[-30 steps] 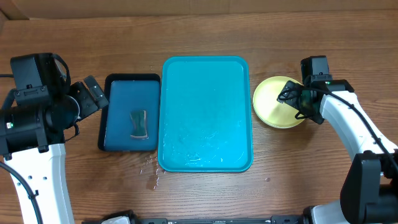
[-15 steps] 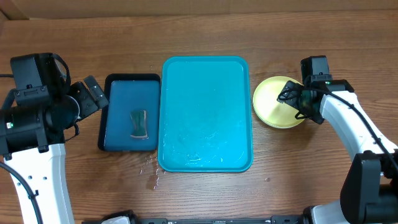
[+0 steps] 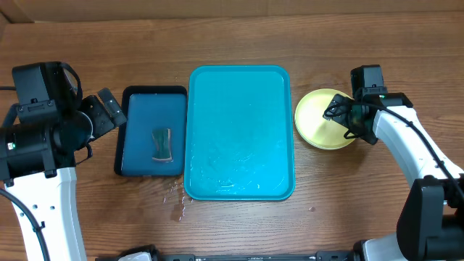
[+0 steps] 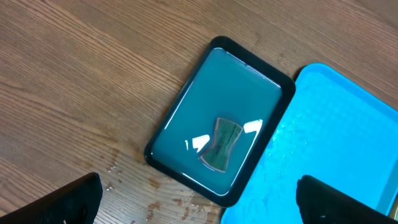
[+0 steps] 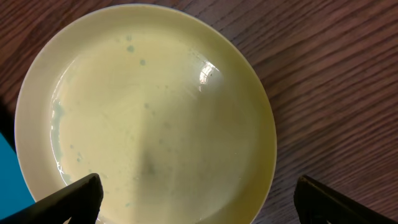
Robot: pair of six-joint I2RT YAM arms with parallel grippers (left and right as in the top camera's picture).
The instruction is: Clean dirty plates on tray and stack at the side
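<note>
At table centre, I see the turquoise tray lying flat, its floor wet and glistening toward the front edge. Just beside its right rim, directly on the wood, sits a pale yellow plate. The right wrist view shows its pale face dotted with a few water beads, and I cannot tell whether other plates lie beneath it. The right gripper hovers over the plate's right portion, jaws spread wide with nothing between them. Against the turquoise tray's left rim sits a dark-blue tray with a black rim, carrying a greenish pad in shallow liquid. The left gripper hangs at that tray's left edge, jaws likewise wide and empty. Water droplets speckle the wood by the trays' front corners.
</note>
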